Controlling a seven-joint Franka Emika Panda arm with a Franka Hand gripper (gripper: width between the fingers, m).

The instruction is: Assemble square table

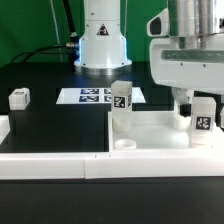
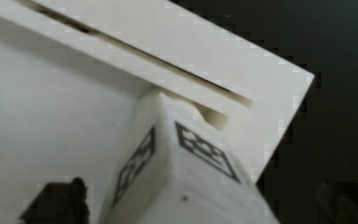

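The square table slab lies at the exterior view's right, white with a raised rim. One tagged leg stands upright at its far left corner. A second tagged leg stands at its right side, under my gripper. In the wrist view this leg rises from the slab between my fingers. There is a gap on each side, so the gripper is open around it. A third leg lies loose on the black table at the left.
The marker board lies flat in front of the robot base. A long white border rail runs along the front edge, with a short piece at the left. An empty round socket shows at the slab's near left corner.
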